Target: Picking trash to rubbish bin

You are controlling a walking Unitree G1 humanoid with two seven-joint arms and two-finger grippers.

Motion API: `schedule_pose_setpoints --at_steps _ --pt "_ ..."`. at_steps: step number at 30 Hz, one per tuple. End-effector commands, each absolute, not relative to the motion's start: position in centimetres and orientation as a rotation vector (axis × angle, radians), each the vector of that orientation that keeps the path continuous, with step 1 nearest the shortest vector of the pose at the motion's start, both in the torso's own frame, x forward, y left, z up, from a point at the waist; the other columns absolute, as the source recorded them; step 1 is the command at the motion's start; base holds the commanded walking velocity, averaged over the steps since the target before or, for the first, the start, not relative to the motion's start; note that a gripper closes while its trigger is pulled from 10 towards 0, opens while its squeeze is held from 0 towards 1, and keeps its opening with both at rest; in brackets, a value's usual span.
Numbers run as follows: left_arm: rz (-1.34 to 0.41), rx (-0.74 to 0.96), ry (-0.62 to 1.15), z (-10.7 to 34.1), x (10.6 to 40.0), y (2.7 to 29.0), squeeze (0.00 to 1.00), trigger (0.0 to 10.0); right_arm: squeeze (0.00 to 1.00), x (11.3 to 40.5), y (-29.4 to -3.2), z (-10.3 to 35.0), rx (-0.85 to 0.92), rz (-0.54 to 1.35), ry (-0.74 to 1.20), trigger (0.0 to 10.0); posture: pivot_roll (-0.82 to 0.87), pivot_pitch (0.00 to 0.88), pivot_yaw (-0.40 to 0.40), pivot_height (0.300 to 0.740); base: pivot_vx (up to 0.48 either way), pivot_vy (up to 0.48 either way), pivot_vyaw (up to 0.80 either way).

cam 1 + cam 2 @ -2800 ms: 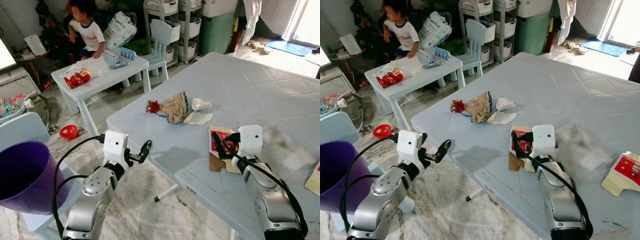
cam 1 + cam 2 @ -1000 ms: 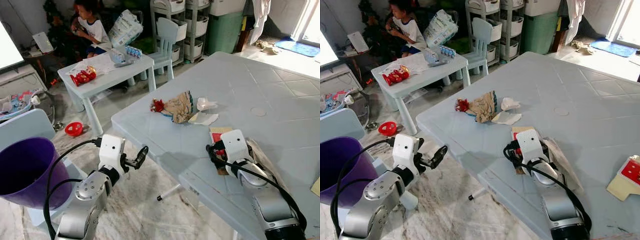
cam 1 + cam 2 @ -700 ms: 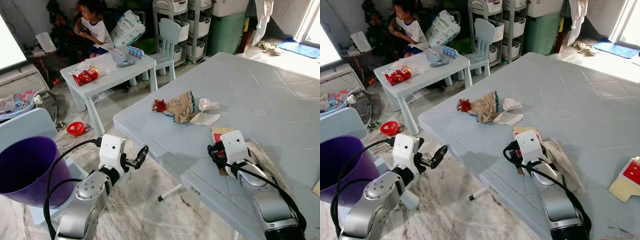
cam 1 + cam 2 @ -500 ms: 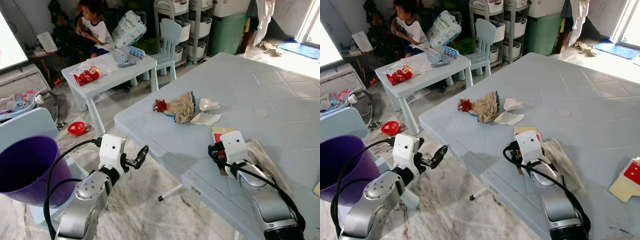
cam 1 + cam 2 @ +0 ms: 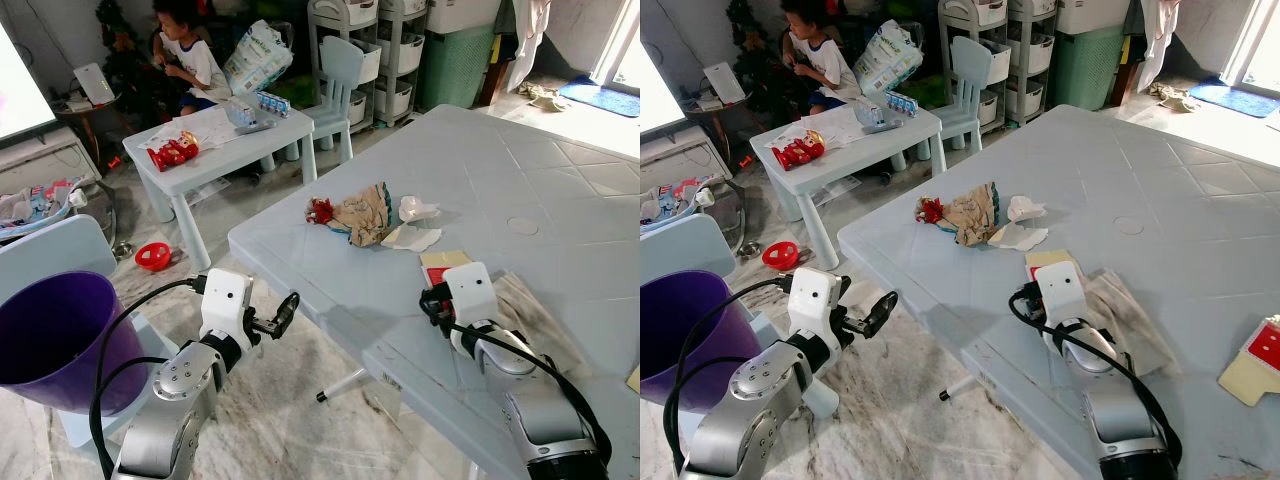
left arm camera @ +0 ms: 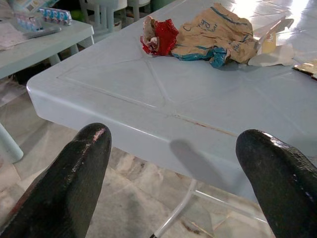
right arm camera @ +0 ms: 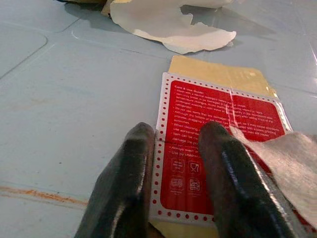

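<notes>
right gripper (image 7: pixel 171 163) low on table (image 5: pixel 330 270), fingers (image 7: pixel 124 183) narrowly apart, straddling near left edge of red card (image 7: pixel 218 134); nothing clamped yet. card's long axis runs toward 12 o'clock from the jaws. tissue (image 7: pixel 292 163) overlaps it at 3. left gripper (image 6: pixel 173 163) wide open, empty, off the table corner. bin (image 5: pixel 50 340) at 9 o'clock.
</notes>
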State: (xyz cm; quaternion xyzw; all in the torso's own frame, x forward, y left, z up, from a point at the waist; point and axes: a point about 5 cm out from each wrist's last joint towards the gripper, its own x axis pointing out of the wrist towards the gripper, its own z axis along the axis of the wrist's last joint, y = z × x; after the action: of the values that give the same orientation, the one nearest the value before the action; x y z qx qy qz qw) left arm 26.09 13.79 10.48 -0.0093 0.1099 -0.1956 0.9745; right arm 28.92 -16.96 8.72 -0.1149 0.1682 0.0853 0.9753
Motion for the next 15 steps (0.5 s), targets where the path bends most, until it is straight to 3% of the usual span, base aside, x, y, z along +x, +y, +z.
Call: schedule_pose_setpoints --at_steps 1,15 --pt "-0.399 -0.001 0.209 10.81 26.34 13.68 0.0 10.0 0.0 28.48 -17.62 7.78 -0.216 0.142 0.392 0.0 0.05 0.0 0.047 0.74 0.0 0.0 0.0" --pt "-0.397 0.005 0.2 10.88 26.64 13.61 0.0 10.0 0.0 29.09 -17.56 8.68 -0.156 0.13 0.342 0.0 0.05 0.0 0.045 0.74 0.0 0.0 0.0"
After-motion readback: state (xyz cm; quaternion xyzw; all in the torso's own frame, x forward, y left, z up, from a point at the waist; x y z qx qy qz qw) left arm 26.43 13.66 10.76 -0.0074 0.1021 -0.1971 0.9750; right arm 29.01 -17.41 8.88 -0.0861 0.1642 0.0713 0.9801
